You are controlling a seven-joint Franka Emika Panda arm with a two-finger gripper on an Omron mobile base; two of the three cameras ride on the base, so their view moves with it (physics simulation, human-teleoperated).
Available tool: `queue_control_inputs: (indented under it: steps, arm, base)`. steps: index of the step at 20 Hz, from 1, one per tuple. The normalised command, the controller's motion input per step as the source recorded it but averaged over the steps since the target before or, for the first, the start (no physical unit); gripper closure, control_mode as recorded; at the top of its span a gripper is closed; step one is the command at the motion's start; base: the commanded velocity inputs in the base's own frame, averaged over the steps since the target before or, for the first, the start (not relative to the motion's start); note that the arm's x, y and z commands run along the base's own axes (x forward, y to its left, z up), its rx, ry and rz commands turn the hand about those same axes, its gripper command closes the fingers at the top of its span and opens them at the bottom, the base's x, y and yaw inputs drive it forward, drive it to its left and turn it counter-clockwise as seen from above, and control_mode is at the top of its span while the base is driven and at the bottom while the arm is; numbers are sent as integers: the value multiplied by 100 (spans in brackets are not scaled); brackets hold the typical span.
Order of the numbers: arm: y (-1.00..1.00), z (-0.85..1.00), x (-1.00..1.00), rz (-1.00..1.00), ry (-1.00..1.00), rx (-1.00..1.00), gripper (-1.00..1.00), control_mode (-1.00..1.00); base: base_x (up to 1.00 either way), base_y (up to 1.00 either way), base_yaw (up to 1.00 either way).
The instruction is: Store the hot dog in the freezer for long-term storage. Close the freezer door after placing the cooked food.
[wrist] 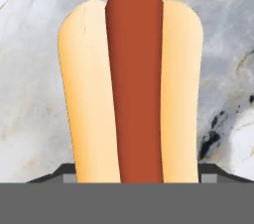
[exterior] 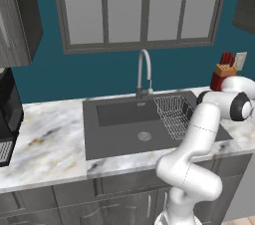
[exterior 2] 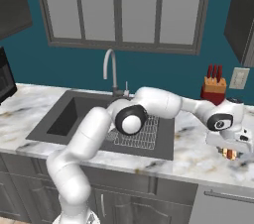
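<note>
Simulated kitchen, seen from two base cameras and one hand camera. The white articulated arm (exterior 2: 149, 104) rises from the base, crosses in front of the dark grey recessed sink (exterior 2: 64, 114) and reaches to the right, over the white-and-grey marbled countertop (exterior 2: 198, 156). The two-finger gripper (exterior 2: 233, 154) points down at the right end of that counter, right of the sink and in front of the tan knife block with red-handled knives (exterior 2: 214, 85).

In the hand view, the hot dog, a tan split bun carrying an orange-red sausage along its length (wrist: 134, 89), is held above the marbled surface and runs lengthwise away from the camera. Its near end sits between the two dark finger tips (wrist: 58, 172), which flank it at either side. The fingers press the bun; the gap appears roughly as wide as the bun. In the right base view a small tan-and-orange patch, probably the same hot dog, shows just under the hand.

Surroundings: a curved silver faucet (exterior: 144, 72) stands behind the sink, a wire dish rack (exterior: 173, 114) sits in the sink's right part, and a grey-framed frosted window (exterior: 142, 7) is set in the teal wall above. A black appliance (exterior: 9, 114) stands at the counter's left end.
</note>
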Motion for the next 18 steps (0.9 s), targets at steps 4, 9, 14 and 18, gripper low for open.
queue_control_inputs:
  steps: [4, 9, 14, 18]
  arm:
    - [98, 2, -52, -32, -4, 7, 100, -100]
    - [100, 0, -44, -34, -2, 2, 100, -100]
    - [100, 0, -19, -37, -2, 0, 100, -100]
    - [100, 1, -11, -34, -5, 0, 100, -100]
  base:
    - [0, 0, 0]
    - [0, 0, 0]
    - [0, 0, 0]
    - [0, 0, 0]
